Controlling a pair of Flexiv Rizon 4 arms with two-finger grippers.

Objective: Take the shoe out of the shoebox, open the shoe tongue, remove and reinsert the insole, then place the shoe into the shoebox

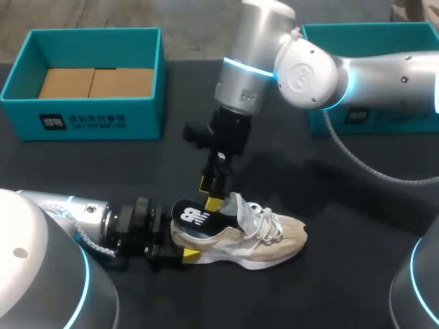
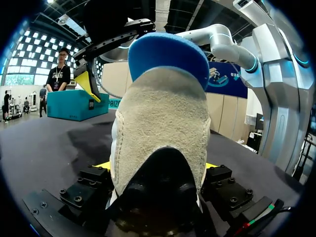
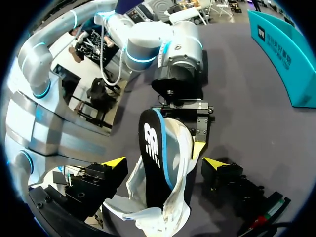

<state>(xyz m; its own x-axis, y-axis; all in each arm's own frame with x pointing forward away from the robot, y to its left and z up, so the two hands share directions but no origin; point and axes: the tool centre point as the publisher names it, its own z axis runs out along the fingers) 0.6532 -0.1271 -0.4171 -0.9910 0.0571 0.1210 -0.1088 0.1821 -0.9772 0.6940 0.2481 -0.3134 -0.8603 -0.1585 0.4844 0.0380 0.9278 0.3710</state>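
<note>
Head view has the shoe (image 1: 267, 236) lying on its sole on the dark surface (image 1: 343, 288), near the middle, toe to the right, well apart from the teal shoebox (image 1: 89, 116) at the far left. My left hand (image 1: 182, 238) comes in low from the left and is clamped on the heel, one finger on each side. The left wrist view shows the heel filling the gap between those fingers.

The dark insole (image 1: 194, 216) is partly out, its heel end riding up over the collar. The tongue (image 1: 240, 205) is folded forward over the laces.

My right hand (image 1: 212, 194) hangs just above the opening. In the right wrist view its fingers (image 3: 114, 163) are spread wide with the insole between them, touching neither, so it holds nothing.

I judge the insole step to be in hand. To do it well I should keep the heel pinned so the shoe cannot slide. I should close the right hand on the insole's flat faces, not its edge. I should move it along the length of the shoe rather than straight up, so it does not buckle or snag the tongue.
</note>
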